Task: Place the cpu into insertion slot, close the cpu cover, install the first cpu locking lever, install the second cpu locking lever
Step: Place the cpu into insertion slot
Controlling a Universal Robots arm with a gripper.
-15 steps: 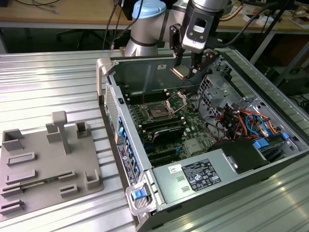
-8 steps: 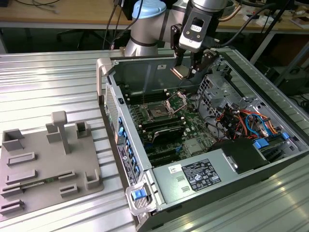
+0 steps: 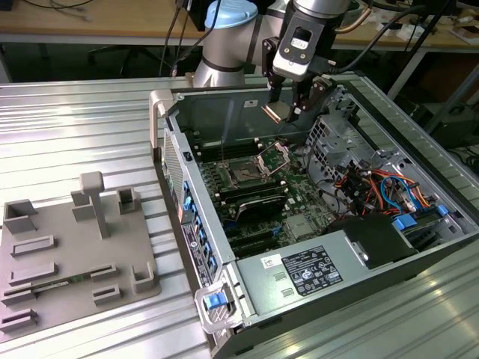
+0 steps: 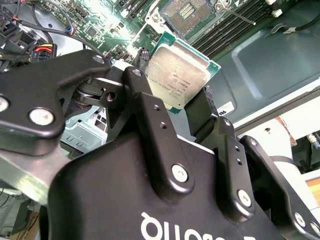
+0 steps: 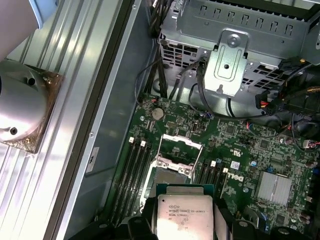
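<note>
Gripping the cpu point(image 4: 181, 72) by two opposite edges, the gripper point(image 3: 289, 112) hangs inside the open pc case point(image 3: 338, 278), fingers point(image 4: 150, 107) clamped on the chip w/ its silver top facing the wrist cams. Chip is up in the air, well clear of the motherboard point(image 5: 240, 145), not touching anything but the fingers. Insertion slot point(image 3: 243, 174) sits below and, in the exterior view, off to the left of the chip; it looks bare, no chip seated. Cpu cover point(image 5: 178, 150) stands swung up off the socket, window frame open, between the memory slots point(image 5: 132, 170) on either side. Locking levers: can't make them out w/ any confidence, so no call on their position. Progress, as I judge it: early. Chip is picked up and carried over the board, approx. above the socket area but not lined up or lowered. All 4 steps are undone: seating, cover shut, lever 1, lever 2. Grey fixture plate point(image 3: 45, 280) lies on the table at the exterior view's left, well apart from the case.
</note>
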